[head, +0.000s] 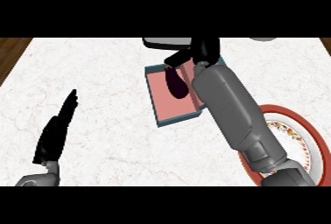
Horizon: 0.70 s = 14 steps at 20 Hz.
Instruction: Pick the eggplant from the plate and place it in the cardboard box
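Holding eggplant (176, 83) over cardboard box (174, 94), right hand (197, 51) curled round it | left hand (57, 129) flat-fingered, resting near-left | plate (315, 135) right

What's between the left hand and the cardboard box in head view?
Nothing: in the head view only bare white marble counter separates the open left hand, resting at lower left, from the cardboard box, where the right hand holds the eggplant.

A kitchen: white marble counter (129, 131) bearing a red-rimmed patterned plate (310, 131).
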Motion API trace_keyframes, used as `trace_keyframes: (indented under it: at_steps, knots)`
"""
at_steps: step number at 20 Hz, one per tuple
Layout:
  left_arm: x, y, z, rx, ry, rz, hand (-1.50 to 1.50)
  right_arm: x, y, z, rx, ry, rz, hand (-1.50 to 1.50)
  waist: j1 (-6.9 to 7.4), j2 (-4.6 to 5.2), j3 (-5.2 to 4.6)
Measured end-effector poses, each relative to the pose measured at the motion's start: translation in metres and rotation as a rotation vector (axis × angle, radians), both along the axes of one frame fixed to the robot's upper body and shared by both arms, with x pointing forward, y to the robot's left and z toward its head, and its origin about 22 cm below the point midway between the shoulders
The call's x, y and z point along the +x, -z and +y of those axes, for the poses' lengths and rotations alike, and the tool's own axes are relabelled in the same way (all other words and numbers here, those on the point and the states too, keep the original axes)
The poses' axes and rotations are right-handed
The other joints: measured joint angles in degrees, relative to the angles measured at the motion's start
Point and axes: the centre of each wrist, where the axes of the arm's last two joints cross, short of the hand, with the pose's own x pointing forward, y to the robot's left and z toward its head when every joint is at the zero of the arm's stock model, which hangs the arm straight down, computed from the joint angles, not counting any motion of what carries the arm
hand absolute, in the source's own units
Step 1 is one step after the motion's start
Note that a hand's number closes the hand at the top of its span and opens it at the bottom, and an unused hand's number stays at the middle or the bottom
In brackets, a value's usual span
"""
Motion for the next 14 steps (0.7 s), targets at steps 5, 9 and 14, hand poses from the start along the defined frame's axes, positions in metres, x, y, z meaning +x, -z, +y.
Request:
trace_keyframes:
  at_steps: [5,9,14]
  knots:
    - [-0.007,0.000,0.002,-0.006,-0.004,0.011,0.00,0.002,-0.006,-0.013,0.183,0.099,-0.156,-1.50,-0.35,-0.20,0.03]
    - [-0.011,0.001,0.006,-0.002,-0.019,0.013,0.00,0.001,-0.010,-0.035,0.335,0.142,-0.248,-1.50,-1.18,-0.44,0.04]
    - [-0.012,0.000,0.013,-0.003,-0.043,0.022,0.00,-0.009,-0.011,-0.088,0.429,0.240,-0.332,-1.50,-2.41,-0.80,0.01]
